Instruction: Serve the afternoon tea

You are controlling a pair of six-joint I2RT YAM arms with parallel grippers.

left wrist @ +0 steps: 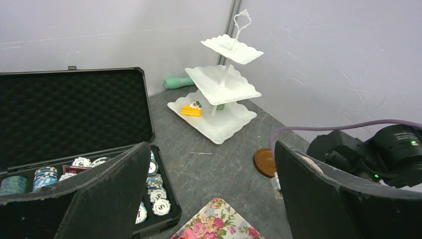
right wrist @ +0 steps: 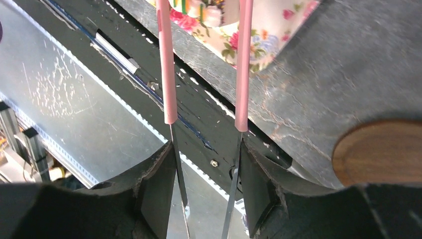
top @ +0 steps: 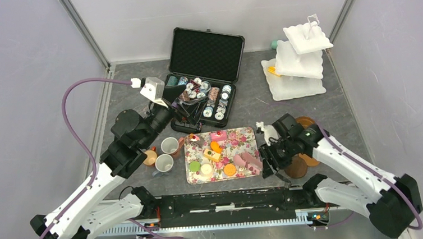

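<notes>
Cakes [top: 215, 148] on floral tray [top: 245, 137] — just left of right pincer [right wrist: 207, 154] half open around tongs [right wrist: 169, 74].

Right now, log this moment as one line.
left end effector: open | right end effector: half open around pink tongs | tiered stand: orange cake on bottom tier | floral tray: cakes on it | mugs: left of tray

Toy cakes [top: 215, 147] on tray [top: 246, 134], mugs [top: 170, 146] beside
</notes>
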